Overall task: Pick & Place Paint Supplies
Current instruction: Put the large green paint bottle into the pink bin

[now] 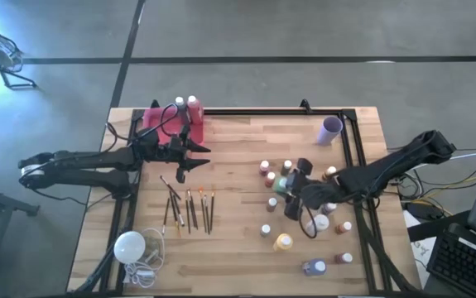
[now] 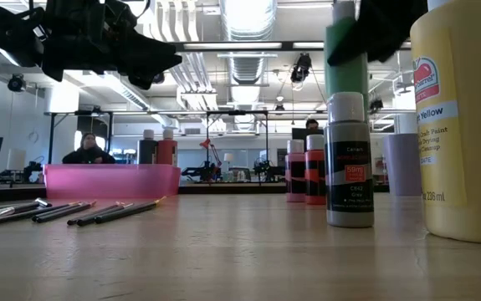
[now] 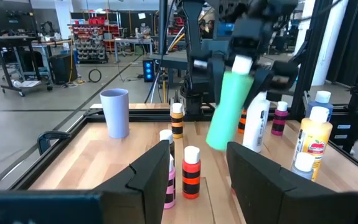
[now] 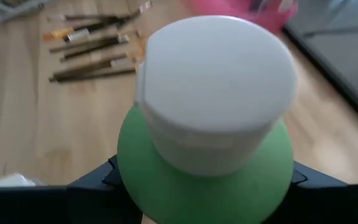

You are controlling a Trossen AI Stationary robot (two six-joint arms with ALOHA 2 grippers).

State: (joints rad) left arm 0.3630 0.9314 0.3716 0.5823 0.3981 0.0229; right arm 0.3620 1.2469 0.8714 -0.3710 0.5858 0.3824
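Right gripper (image 1: 286,185) pinches the green paint bottle (image 3: 230,107), lifted clear above the table (image 1: 238,248); left gripper (image 1: 189,159) hangs spread and empty near the pink tray (image 1: 151,121).

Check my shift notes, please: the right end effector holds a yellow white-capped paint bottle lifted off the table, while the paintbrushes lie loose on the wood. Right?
Not quite: the bottle is green, not yellow. The left wrist view shows the right end effector clamped on the green bottle in the air; the right wrist view agrees. The paintbrushes do lie loose on the wood.
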